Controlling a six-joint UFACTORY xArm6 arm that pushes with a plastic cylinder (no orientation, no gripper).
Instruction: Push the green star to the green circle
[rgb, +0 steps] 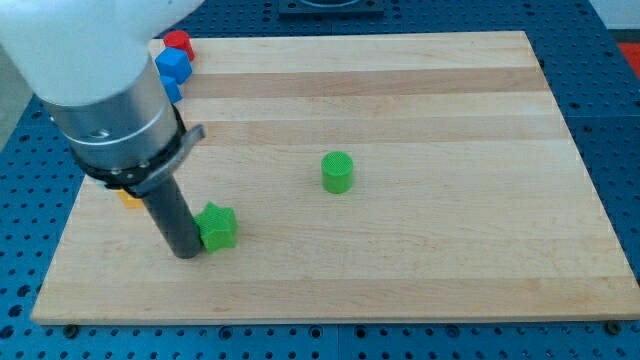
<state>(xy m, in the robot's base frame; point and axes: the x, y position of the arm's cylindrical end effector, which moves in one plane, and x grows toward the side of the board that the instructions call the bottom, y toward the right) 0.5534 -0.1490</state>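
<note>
My tip (187, 252) is touching the view's left side of the green star (218, 226), low on the desk (420, 270); no hand is showing. The green circle (338, 172) is standing well apart, up-right. The star is likely light, rigid, prone to spinning; I am judging a centred push best.

tip: my tip (187, 252) touches the green star's (218, 227) left side
green circle (338, 171): well apart, toward the view's right

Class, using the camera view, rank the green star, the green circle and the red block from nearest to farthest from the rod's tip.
1. Green star: touching my tip on its right in the view.
2. Green circle: mid-board, toward the view's right.
3. Red block: top-left corner of the view.
</note>
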